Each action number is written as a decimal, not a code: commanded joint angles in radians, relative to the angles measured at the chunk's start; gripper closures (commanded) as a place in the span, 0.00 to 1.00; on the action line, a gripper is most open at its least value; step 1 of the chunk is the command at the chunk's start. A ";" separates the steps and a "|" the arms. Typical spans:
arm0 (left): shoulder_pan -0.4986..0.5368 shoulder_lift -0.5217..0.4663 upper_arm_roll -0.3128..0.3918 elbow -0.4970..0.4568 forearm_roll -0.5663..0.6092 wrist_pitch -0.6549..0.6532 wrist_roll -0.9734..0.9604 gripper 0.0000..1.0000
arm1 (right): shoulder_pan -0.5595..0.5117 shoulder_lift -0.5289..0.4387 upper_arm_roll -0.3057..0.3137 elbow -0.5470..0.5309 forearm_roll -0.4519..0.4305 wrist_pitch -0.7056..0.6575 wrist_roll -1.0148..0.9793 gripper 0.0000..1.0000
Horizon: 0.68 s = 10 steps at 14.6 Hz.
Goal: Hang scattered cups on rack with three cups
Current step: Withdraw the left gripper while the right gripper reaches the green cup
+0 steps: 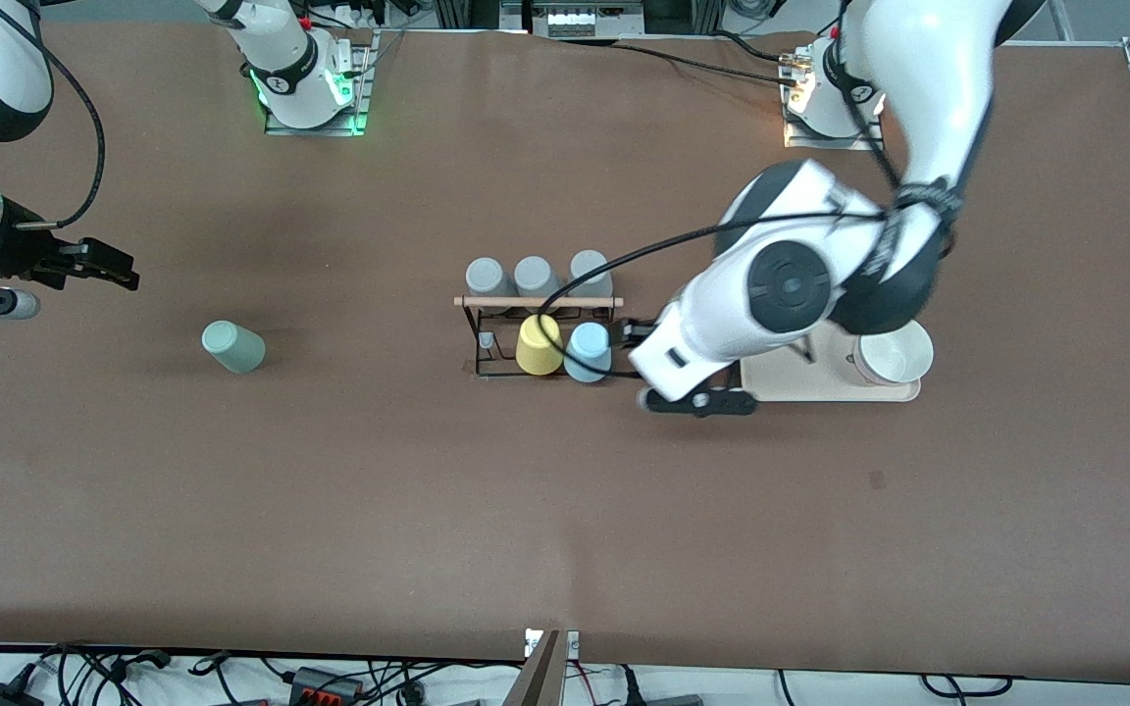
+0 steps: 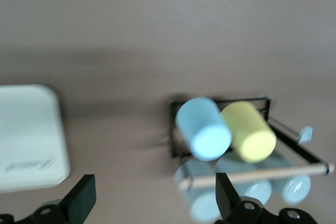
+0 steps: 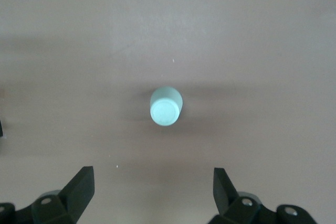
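Light blue plastic cup [image 1: 587, 351] sits upturned on the black wire rack [image 1: 538, 338]; pale mint green cup [image 1: 232, 346] lies on the table [image 1: 565, 510].
Left gripper [image 2: 152, 200] beside the rack and right gripper [image 3: 152, 195] over the mint cup both show fingers apart in wrist views; the front view only partly hides the left fingers.

front high overhead; wrist cameras face tabletop

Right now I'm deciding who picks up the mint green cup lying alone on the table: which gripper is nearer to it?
Right. The right gripper hovers open near the mint green cup; the left gripper is open beside the rack.
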 commanded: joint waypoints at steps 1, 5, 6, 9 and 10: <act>0.086 -0.068 -0.007 -0.028 0.006 -0.111 0.016 0.00 | -0.007 0.071 0.000 0.023 -0.011 -0.029 0.012 0.00; 0.162 -0.097 -0.008 -0.032 0.006 -0.152 0.016 0.00 | 0.004 0.148 -0.001 0.011 -0.013 0.051 0.028 0.00; 0.161 -0.108 -0.008 -0.032 0.012 -0.189 0.013 0.00 | -0.001 0.165 -0.001 0.006 -0.013 0.076 0.028 0.00; 0.209 -0.143 0.000 -0.032 0.011 -0.310 0.022 0.00 | -0.004 0.212 -0.004 -0.042 -0.022 0.195 0.028 0.00; 0.225 -0.153 -0.008 -0.034 0.013 -0.321 0.022 0.00 | -0.007 0.222 -0.004 -0.064 -0.020 0.227 0.028 0.00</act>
